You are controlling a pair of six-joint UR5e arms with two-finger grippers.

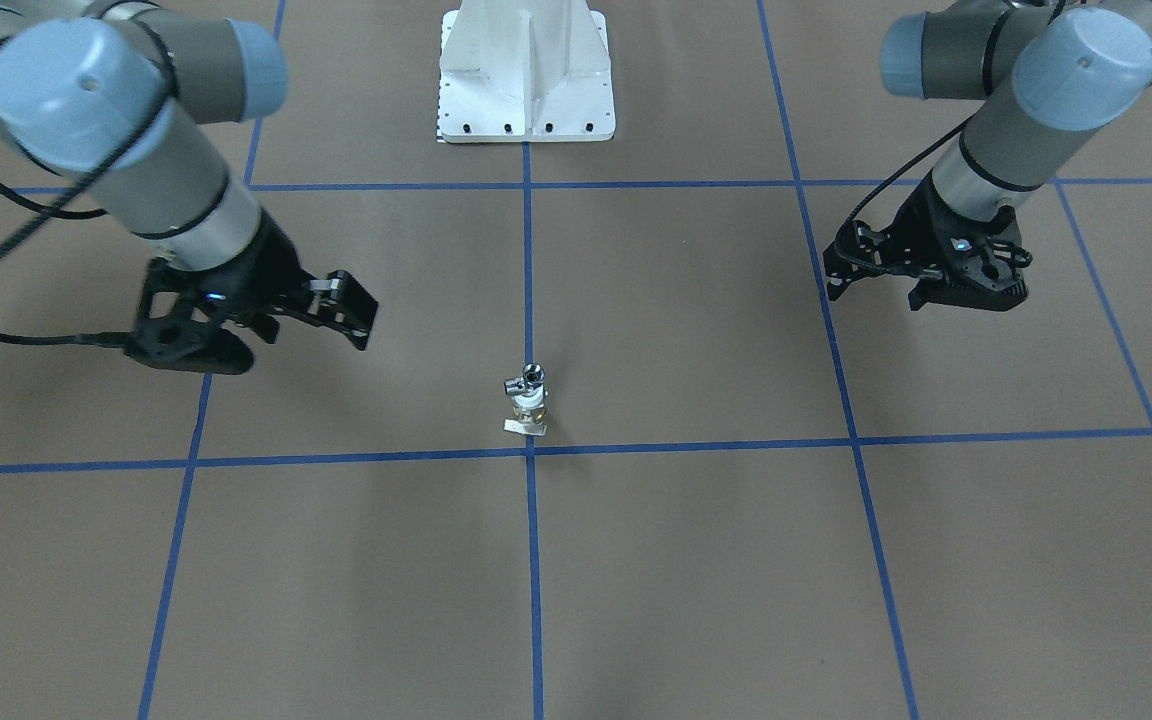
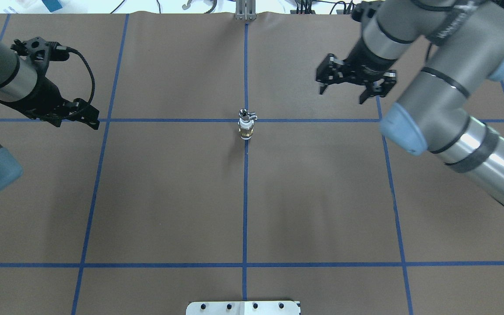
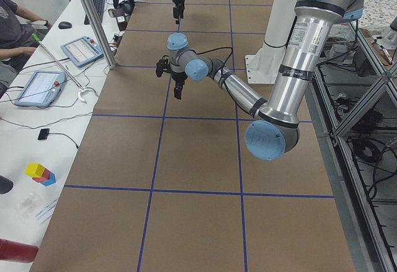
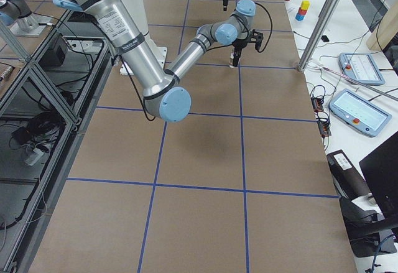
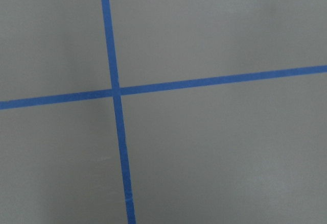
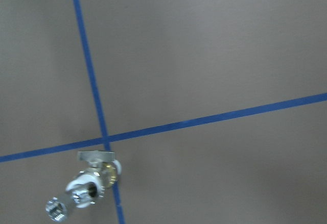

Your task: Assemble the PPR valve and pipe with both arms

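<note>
My left gripper (image 1: 876,288) and right gripper (image 2: 343,91) hang wide and empty. The pipe (image 1: 528,381) sits atop the upright PPR valve (image 1: 531,405) at mid-frame. I judge that a nudge could topple this narrow stack.

Nothing legible to call out here. Small dark print runs along the right arm (image 4: 118,21) on its silver tube, too tiny to read. Tablet screens (image 3: 37,87) beside the counter (image 3: 198,154) show only coloured patches, with no clear words or numbers.
</note>
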